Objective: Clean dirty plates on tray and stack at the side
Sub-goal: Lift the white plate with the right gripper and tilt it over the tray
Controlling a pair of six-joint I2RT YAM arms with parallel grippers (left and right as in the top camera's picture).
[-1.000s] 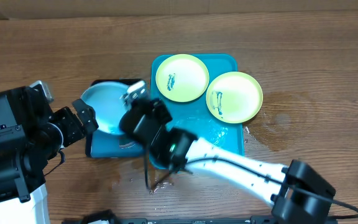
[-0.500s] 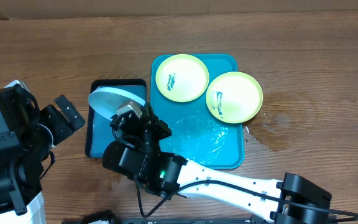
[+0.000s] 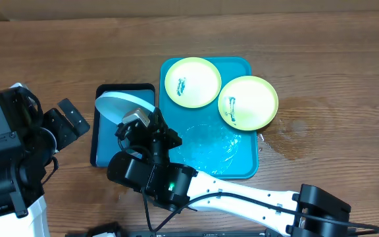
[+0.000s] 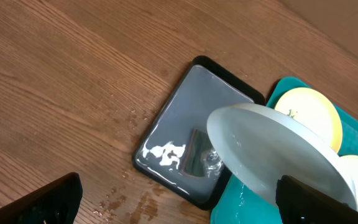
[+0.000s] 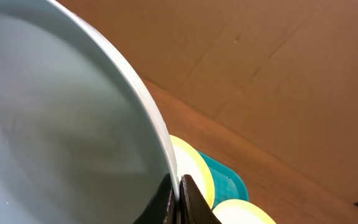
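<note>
The teal tray [image 3: 242, 168] lies mid-table with two lime-rimmed plates on it, one at its back left [image 3: 193, 81] and one at its back right [image 3: 248, 102], both with teal smears. My right gripper [image 5: 178, 193] is shut on the rim of a third, pale plate [image 3: 117, 105], held tilted above the small black-rimmed tray [image 3: 102, 141]. This plate fills the left half of the right wrist view [image 5: 61, 124] and shows in the left wrist view [image 4: 278, 158]. My left gripper [image 3: 71, 122] is open and empty, left of the black-rimmed tray.
The black-rimmed tray [image 4: 194, 134] holds shallow water. Water drops lie on the wood by its front edge [image 4: 126, 202]. The teal tray's front part is wet [image 3: 212, 145]. A damp patch marks the table to the right [image 3: 295, 128].
My right arm has lifted the pale plate up over the black-rimmed tray. My left gripper has drawn back to the left, away from that tray.
</note>
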